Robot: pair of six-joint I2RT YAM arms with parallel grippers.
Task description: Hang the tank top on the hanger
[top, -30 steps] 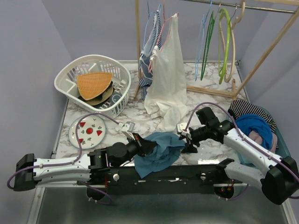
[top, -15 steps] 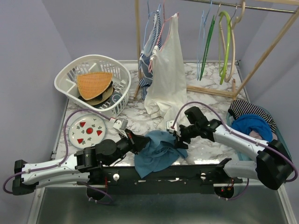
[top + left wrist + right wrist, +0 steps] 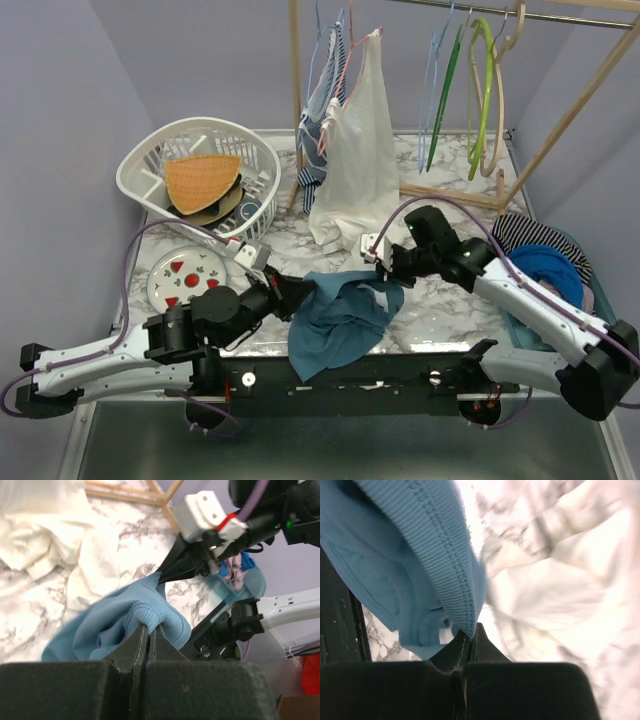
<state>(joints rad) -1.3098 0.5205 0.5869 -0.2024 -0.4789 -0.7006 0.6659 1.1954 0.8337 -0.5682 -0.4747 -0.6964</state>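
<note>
Now: marble table (image 3: 440, 165) between lilac walls (image 3: 60, 100), with a wooden rack (image 3: 294, 70) at its back. We see the tank top (image 3: 340, 320) in front of the rack at the near edge, bunched and partly lifted off the marble. The left gripper (image 3: 303, 292) is clamped on its left fold, and the right gripper (image 3: 390, 272) pinches its ribbed hem. The hanger (image 3: 514, 33) hangs at the rack's right end. A basket (image 3: 135, 170) sits left of the rack.

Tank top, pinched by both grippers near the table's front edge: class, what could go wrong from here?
1. The left gripper and right gripper each pinch only a thin ribbed edge of the tank top; it may slip on lifting.
2. The white garment pools beside the right gripper and could snag.
3. The hanger hangs far back, crowded by green hangers.
</note>
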